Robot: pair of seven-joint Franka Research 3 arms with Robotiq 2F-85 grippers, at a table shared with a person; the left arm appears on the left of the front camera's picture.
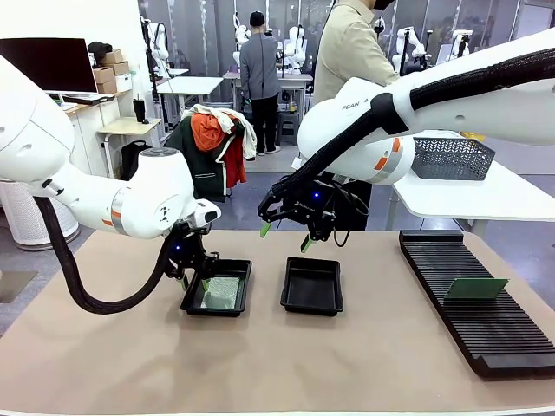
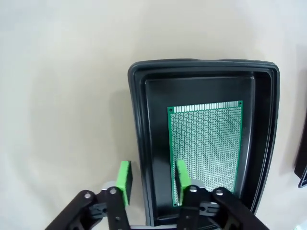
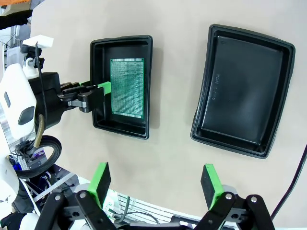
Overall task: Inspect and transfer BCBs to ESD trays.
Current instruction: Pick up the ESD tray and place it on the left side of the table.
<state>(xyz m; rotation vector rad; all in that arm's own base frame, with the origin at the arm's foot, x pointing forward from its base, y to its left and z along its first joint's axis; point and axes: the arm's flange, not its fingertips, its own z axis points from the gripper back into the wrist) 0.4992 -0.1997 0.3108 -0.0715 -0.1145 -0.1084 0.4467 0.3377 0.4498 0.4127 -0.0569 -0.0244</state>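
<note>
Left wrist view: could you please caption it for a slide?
Left gripper straddling the rim of a shallow black plastic tray holding a green circuit board.

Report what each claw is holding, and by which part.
Nothing is held. The left claw straddles a side wall of the left tray, pads apparently not pressing it; the right claw hangs open above the table.
</note>
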